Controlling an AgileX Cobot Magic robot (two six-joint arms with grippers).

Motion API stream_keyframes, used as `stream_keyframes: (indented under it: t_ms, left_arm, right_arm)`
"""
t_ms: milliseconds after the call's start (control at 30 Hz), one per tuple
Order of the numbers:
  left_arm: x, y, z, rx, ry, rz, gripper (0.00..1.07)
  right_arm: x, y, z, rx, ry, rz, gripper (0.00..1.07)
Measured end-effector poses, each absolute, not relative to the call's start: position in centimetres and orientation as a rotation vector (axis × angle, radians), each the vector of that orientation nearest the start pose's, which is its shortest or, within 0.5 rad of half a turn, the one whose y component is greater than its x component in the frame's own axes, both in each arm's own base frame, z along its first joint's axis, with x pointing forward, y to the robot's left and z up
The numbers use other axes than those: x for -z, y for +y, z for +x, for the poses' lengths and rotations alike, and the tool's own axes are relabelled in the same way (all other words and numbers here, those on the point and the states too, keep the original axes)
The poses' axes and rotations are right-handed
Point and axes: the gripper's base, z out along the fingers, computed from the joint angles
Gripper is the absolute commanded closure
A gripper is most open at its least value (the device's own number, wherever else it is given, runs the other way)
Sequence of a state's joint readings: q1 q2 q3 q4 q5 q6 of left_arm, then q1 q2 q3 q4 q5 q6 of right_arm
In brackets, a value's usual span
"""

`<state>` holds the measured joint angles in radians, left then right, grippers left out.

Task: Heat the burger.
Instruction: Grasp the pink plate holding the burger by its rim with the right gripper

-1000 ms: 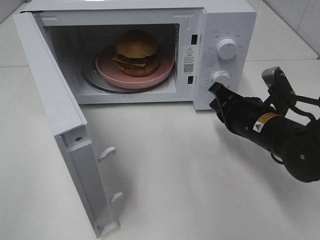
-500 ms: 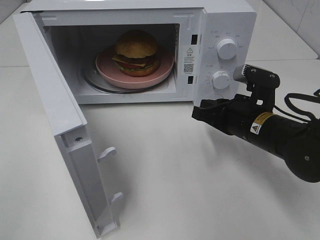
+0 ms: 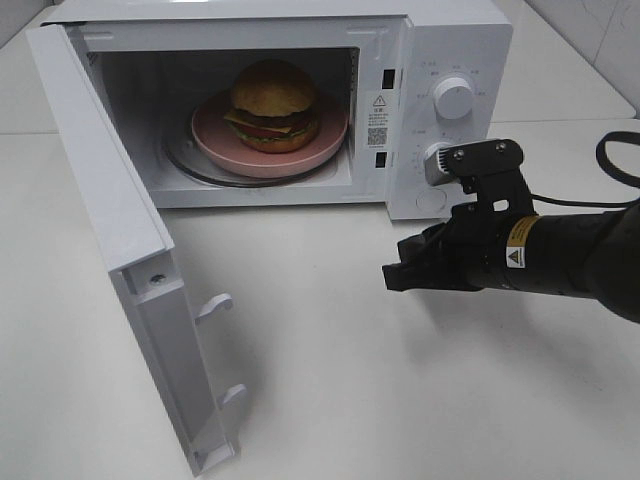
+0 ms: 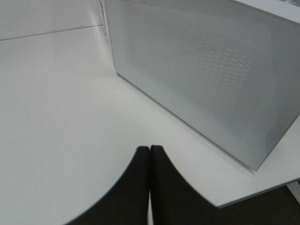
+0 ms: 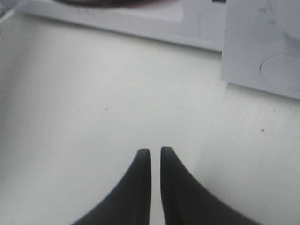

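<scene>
The burger (image 3: 274,106), with golden bun and dark, red and green layers, sits on a pink plate (image 3: 215,141) inside the open white microwave (image 3: 455,40). The microwave door (image 3: 105,215) stands swung out to the left. My right gripper (image 3: 392,276) is shut and empty, low over the table in front of the microwave's control panel; its fingertips (image 5: 151,154) nearly touch in the right wrist view. My left gripper (image 4: 149,149) is shut and empty beside the microwave's open door; it is out of the exterior view.
Two white knobs (image 3: 453,98) are on the control panel, the lower one partly behind my right arm. The white table (image 3: 330,380) spreads in front. Its edge shows in the left wrist view (image 4: 262,190).
My right arm has turned and shifted a little, still low over the table in front of the microwave. The burger and door have not moved.
</scene>
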<state>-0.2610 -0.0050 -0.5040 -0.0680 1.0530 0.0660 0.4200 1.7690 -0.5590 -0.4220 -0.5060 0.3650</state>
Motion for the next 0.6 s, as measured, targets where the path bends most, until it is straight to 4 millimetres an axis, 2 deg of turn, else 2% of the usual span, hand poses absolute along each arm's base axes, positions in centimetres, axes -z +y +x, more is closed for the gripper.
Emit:
stream_keyframes:
  t_ms: [300,600]
  left_arm:
    - [-27.9,-0.4,-0.7,0.204,2.004,0.334,1.06]
    - [-27.9,-0.4,-0.7,0.204,2.004,0.334,1.06]
  right_arm:
    - [-11.8,12.8,26.2,-0.291,2.373,-0.645,0.99]
    - [-11.8,11.1,26.4,-0.027,2.582,-0.615,0.99]
